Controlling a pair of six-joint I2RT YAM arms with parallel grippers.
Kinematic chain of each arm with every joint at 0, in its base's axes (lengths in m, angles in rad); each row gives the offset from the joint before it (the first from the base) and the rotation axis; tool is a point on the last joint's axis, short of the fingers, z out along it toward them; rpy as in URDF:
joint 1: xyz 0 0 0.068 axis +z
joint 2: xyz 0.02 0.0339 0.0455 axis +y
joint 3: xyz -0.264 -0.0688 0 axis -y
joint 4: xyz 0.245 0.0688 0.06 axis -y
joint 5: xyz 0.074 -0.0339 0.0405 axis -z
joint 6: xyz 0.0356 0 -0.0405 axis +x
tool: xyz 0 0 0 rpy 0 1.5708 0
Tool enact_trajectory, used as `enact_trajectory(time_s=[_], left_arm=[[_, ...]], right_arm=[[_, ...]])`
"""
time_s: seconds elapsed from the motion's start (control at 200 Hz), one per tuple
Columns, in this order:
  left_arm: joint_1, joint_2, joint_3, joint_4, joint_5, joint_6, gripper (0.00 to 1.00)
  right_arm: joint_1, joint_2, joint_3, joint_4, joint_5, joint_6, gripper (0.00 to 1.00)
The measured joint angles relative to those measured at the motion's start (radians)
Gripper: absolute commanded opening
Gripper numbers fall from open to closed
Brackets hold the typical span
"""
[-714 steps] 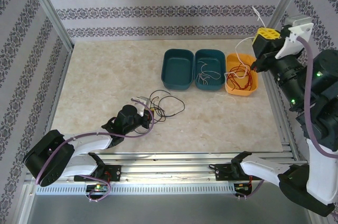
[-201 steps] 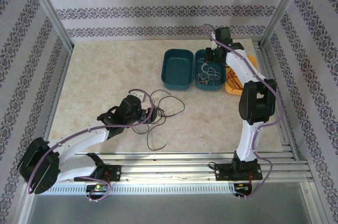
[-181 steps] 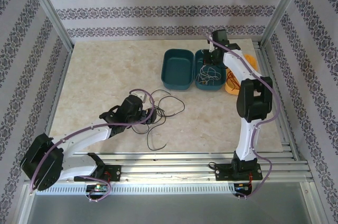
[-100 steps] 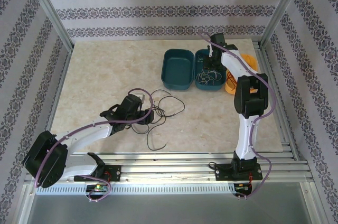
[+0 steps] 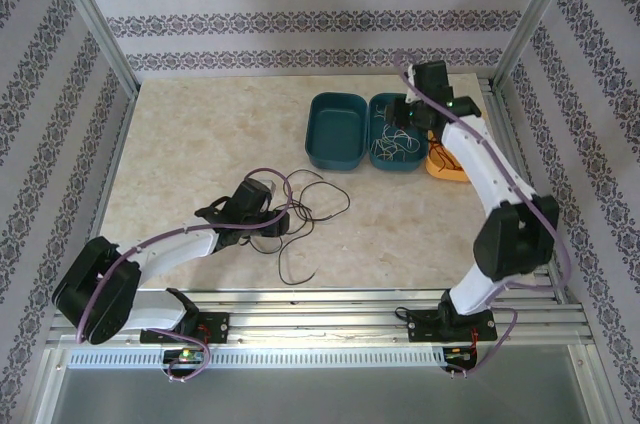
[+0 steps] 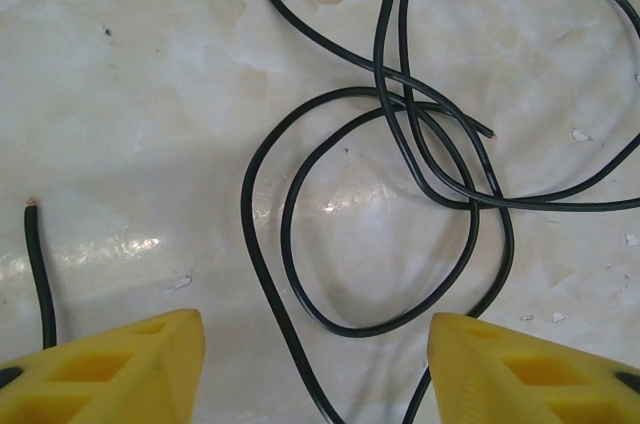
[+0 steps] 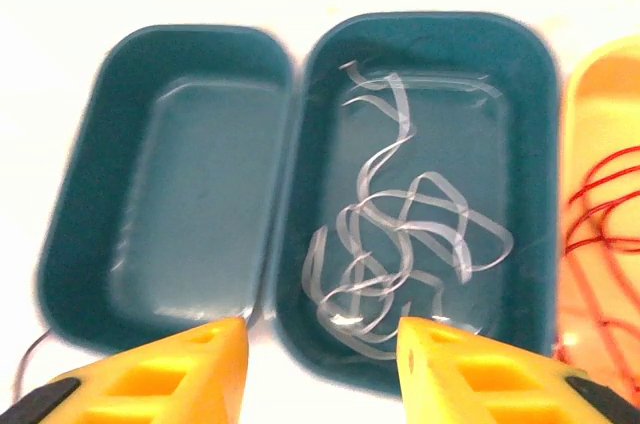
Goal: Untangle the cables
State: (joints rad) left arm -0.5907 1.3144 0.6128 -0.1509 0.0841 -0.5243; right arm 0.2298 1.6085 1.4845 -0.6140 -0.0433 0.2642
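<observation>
the black cables (image 6: 244, 214) lie looped on the counter (image 6: 120, 124) just ahead of the left pincer (image 6: 315, 344), which stands wide and empty. the white cables (image 7: 385, 244) sit in a teal tray (image 7: 535, 194) beneath the right pincer (image 7: 320, 344), also parted and empty.

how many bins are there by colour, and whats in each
teal bins: 2, one empty, one holding white wires
orange bin: 1, holding red wires
total: 3 bins
</observation>
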Motion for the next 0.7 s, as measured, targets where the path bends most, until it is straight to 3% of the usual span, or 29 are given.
enact_trajectory(time_s=[0.15, 0.335, 0.7], left_arm=[[0.011, 0.024, 0.000, 0.026, 0.021, -0.011, 0.48], [0.016, 0.053, -0.002, 0.048, 0.029, -0.016, 0.43], [0.017, 0.066, -0.030, 0.072, 0.024, -0.038, 0.42]], right_arm=[[0.169, -0.139, -0.202, 0.040, -0.002, 0.063, 0.49], [0.352, -0.158, -0.364, 0.058, 0.013, 0.139, 0.49], [0.447, -0.047, -0.435, 0.080, 0.127, 0.279, 0.53]])
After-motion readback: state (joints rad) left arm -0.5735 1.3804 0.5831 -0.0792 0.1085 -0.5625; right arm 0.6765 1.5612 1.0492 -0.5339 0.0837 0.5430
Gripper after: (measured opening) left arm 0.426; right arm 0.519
